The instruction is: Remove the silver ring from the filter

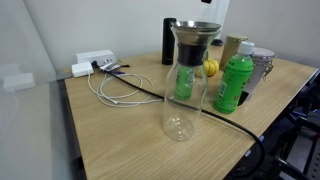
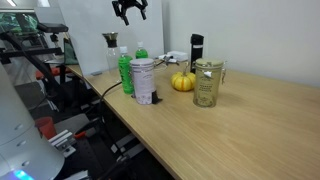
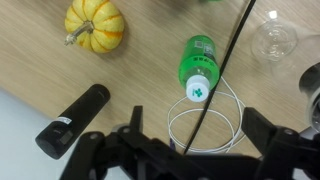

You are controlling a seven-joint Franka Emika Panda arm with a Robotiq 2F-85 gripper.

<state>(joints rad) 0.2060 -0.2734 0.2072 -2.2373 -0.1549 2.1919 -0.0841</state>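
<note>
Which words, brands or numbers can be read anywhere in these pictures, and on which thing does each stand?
No text can be read in any view.
Green plastic bottle: label print too small to read.
White cap of that bottle, wrist view: a green mark, blurred.
Pale lilac tin beside the bottle: dark print, blurred.
Pale round jar: markings too blurred to read.

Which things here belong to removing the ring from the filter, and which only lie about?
For the job: silver ring; filter; glass carafe holding it; tool, open, high above the table.

Lying about: green bottle; pumpkin; black flask; white cables; pale lilac tin.
</note>
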